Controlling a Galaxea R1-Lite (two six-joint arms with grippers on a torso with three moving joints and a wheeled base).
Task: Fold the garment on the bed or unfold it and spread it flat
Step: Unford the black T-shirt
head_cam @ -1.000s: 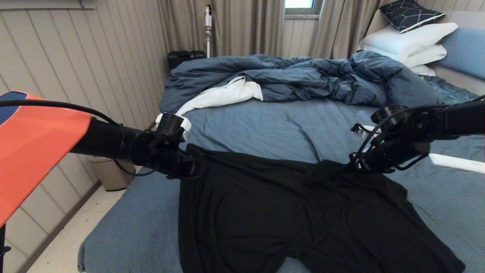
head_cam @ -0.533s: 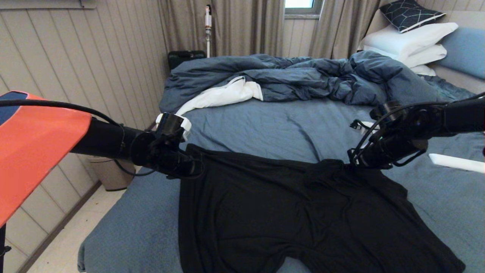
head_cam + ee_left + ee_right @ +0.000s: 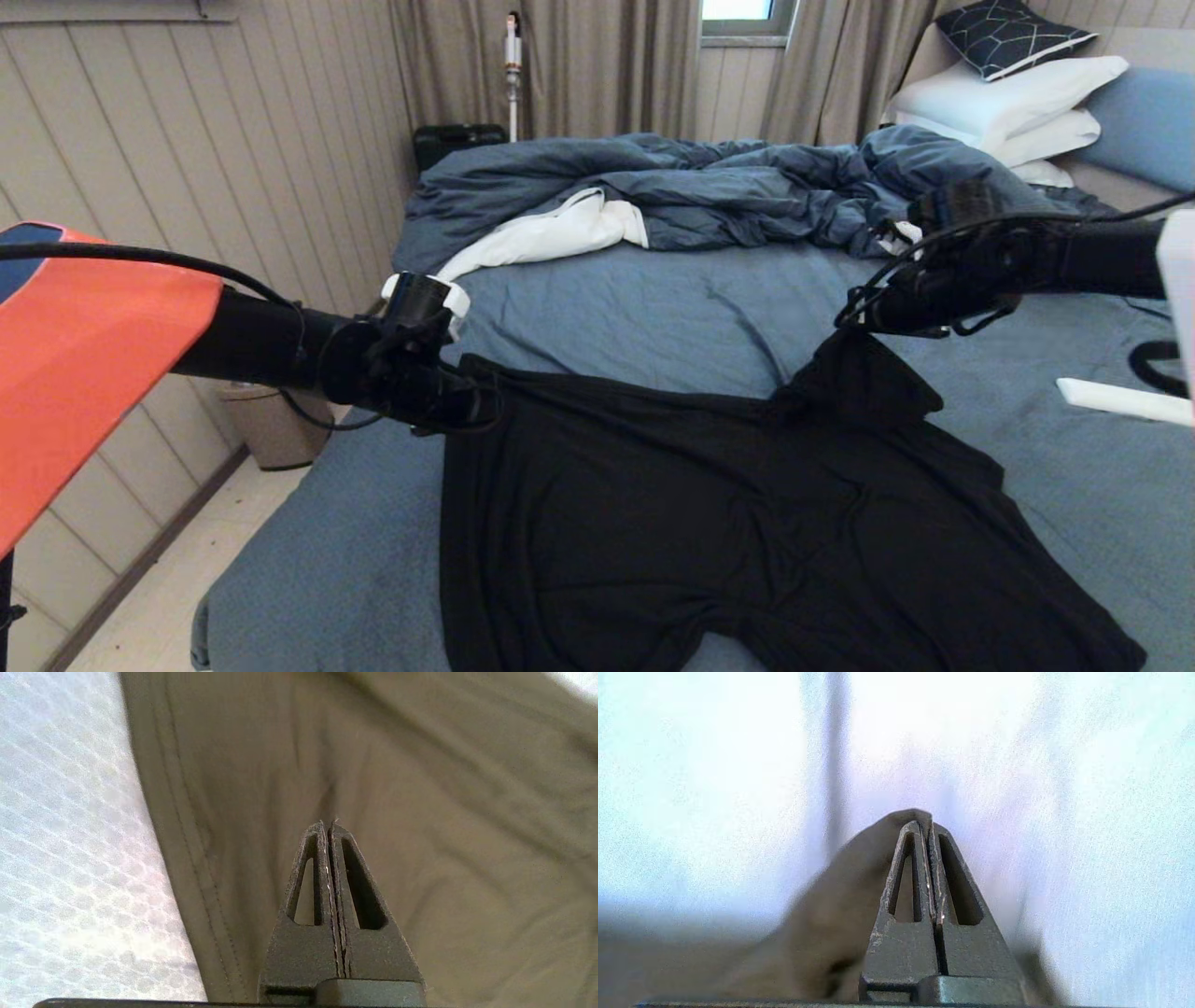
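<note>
The garment [image 3: 709, 523], a black T-shirt showing a plain side, lies spread on the bed's slate-blue sheet [image 3: 653, 308]. My left gripper [image 3: 481, 411] is at its far left corner, shut, with the cloth [image 3: 444, 812] creased at the tips [image 3: 328, 823] beside a stitched hem. My right gripper [image 3: 848, 327] is shut on the far edge toward the right and holds it up in a peak above the sheet. In the right wrist view a fold of the cloth [image 3: 831, 924] is pinched between the tips [image 3: 927, 823].
A rumpled dark blue duvet [image 3: 728, 187] with white lining lies across the far side of the bed. White pillows [image 3: 1008, 103] and a patterned cushion [image 3: 1008, 33] are stacked far right. A white object [image 3: 1120, 399] lies on the sheet at right. A bin [image 3: 271, 425] stands on the floor left.
The right gripper shut on the garment's far edge, then rose and moved away toward the duvet, pulling the cloth into a peak. The left gripper stayed where it was.
</note>
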